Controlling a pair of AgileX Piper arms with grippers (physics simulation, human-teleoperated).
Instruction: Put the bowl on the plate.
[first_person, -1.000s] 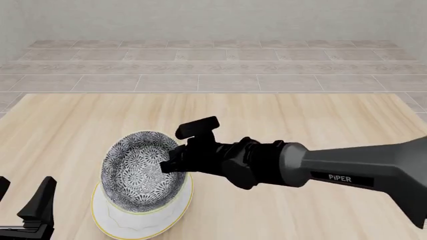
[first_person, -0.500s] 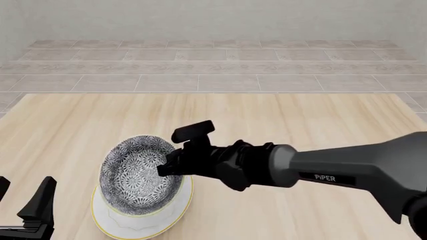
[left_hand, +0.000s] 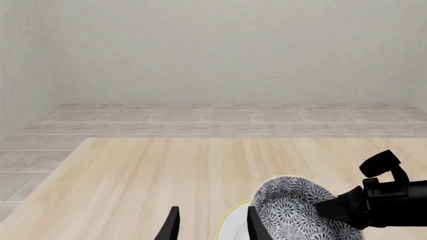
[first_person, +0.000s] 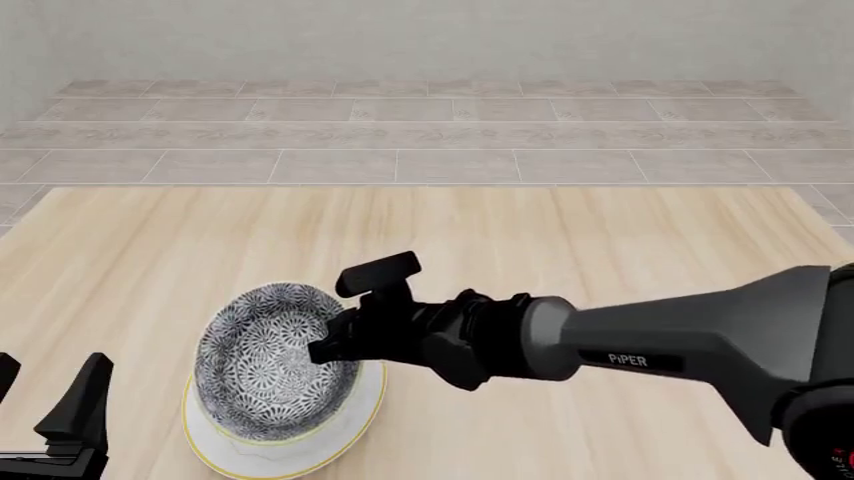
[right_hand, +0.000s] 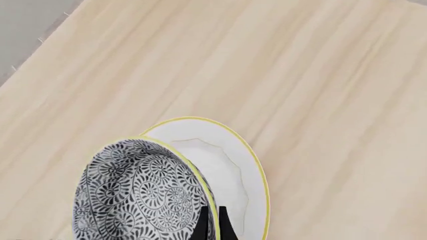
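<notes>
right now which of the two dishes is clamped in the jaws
The patterned grey bowl, pinched at its rim by the right gripper; the plain white plate lies free beneath it.

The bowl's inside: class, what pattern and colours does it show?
The bowl carries a dense dark grey-and-white floral pattern inside, edged by a thin yellowish rim; clearest in the right wrist view.

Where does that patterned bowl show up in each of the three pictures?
Front view: bowl low and left of centre, over the plate.
Left wrist view: bowl at the bottom edge.
Right wrist view: bowl at the lower edge.
Shared landmark: the yellow-rimmed white plate beneath it.
</notes>
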